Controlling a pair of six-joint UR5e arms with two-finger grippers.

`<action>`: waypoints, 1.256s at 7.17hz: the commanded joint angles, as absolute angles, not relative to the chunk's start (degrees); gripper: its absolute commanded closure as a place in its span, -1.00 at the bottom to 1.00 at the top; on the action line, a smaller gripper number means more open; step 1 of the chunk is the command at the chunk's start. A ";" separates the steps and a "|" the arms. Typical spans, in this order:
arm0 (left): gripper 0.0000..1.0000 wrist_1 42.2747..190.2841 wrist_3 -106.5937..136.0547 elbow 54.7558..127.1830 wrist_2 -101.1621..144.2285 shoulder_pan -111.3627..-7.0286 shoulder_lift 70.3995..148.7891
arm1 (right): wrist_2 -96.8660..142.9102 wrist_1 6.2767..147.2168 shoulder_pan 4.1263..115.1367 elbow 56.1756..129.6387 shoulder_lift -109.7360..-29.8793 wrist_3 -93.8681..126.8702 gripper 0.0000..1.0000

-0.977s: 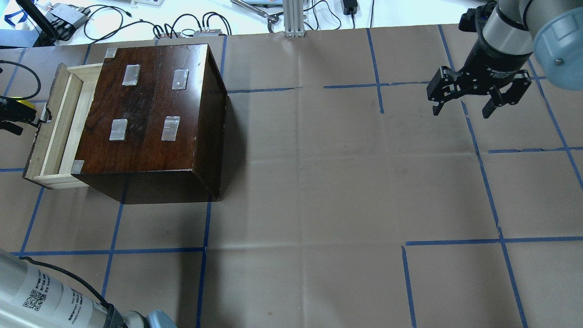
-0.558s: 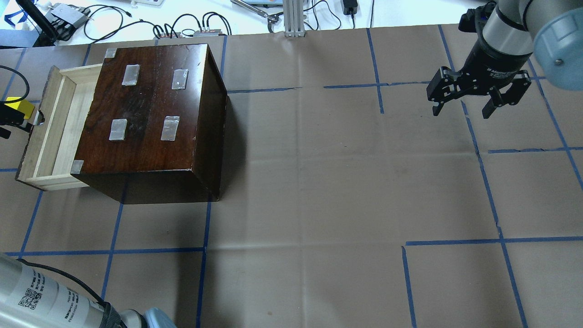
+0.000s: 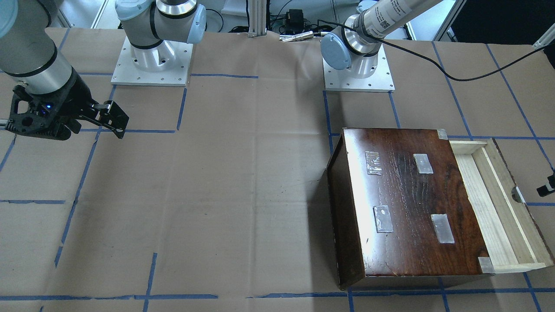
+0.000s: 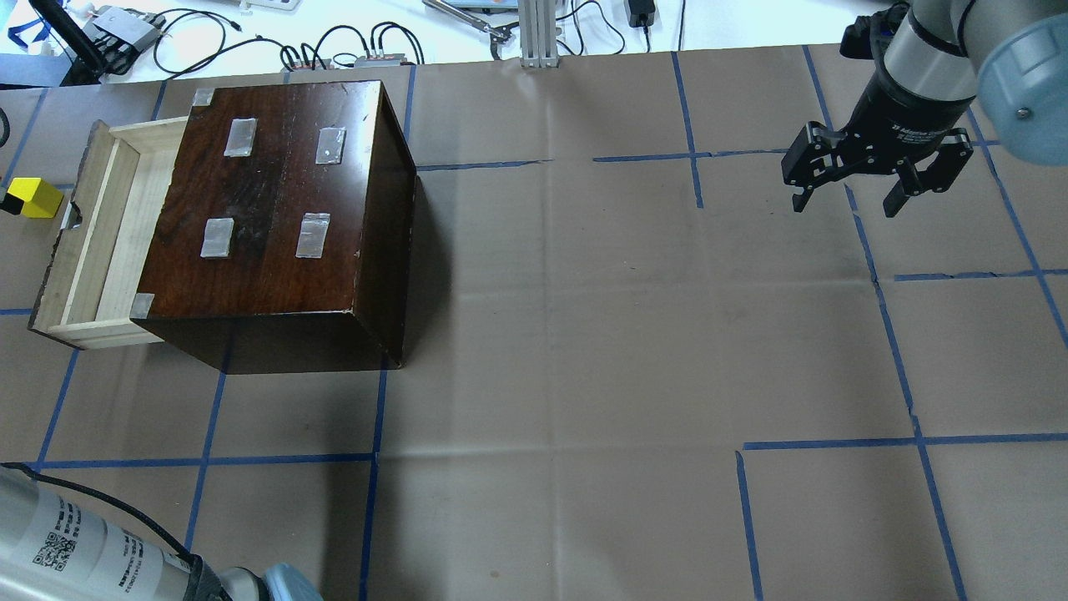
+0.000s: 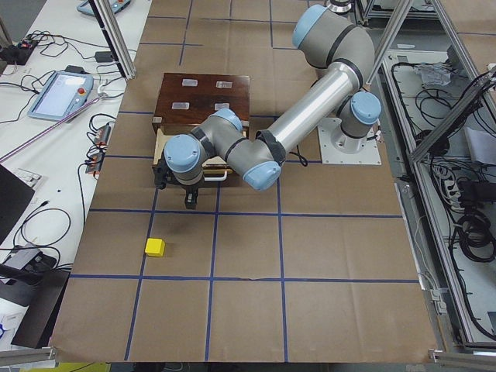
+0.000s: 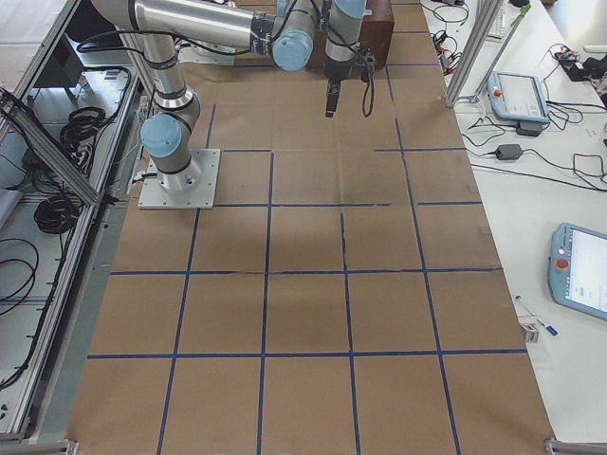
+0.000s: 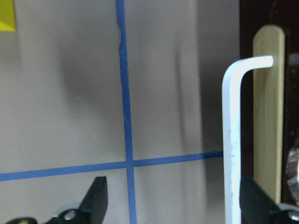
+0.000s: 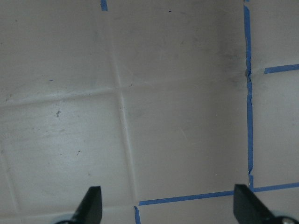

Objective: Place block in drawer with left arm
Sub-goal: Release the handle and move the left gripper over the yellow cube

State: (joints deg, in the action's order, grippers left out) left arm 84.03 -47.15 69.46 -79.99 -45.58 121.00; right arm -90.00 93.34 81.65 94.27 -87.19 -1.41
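On the table [image 4: 584,351], just outside the front panel of the drawer [image 4: 117,234], the block [image 4: 32,198] is lying flat and untouched, close to the finger notch but not inside the tray. Compared with the overhead picture of one second ago, the drawer is standing no further out of the cabinet [image 4: 275,192], and its pale floor is showing bare. The left gripper [image 7: 175,200], which was sitting at the notch and partly hiding the block in that earlier picture, is no longer covering it, so the block's whole top face is showing. I am reading this as follows: the opening step is finished, the tray is offering enough room for a drop from above, and the pick is not yet begun.

I am holding the left gripper with its jaws spread wide and nothing between them. Its wrist camera is looking down on bare paper and blue tape lines [image 7: 125,116]; the block is sitting at the far upper-left corner of that view, and a white bent bar [image 7: 232,140] is standing at the right. Seen from the table's end, this gripper is hanging between the drawer front and the block, clear of the block.

The right gripper [image 4: 845,204] is hovering well apart across the table, jaws likewise spread and empty.
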 commanded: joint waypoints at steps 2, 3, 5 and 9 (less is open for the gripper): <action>-0.97 82.88 -47.20 60.78 -81.90 -45.62 126.35 | -90.00 93.34 81.65 94.22 -87.19 -1.41 -1.00; -0.97 83.14 -47.28 54.73 -83.22 -45.62 130.30 | -90.00 93.34 81.65 94.31 -87.19 -1.41 -1.00; -0.97 85.33 -47.72 41.90 -83.32 -45.44 139.09 | -90.00 93.34 81.65 94.31 -87.19 -1.41 -1.00; -0.97 91.66 -48.87 22.37 -83.23 -45.53 152.29 | -90.00 93.34 81.65 94.31 -87.19 -1.41 -1.00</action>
State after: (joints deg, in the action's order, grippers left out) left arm 89.94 -48.48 28.15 -83.23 -45.45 148.42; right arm -90.00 93.34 81.65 94.25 -87.19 -1.43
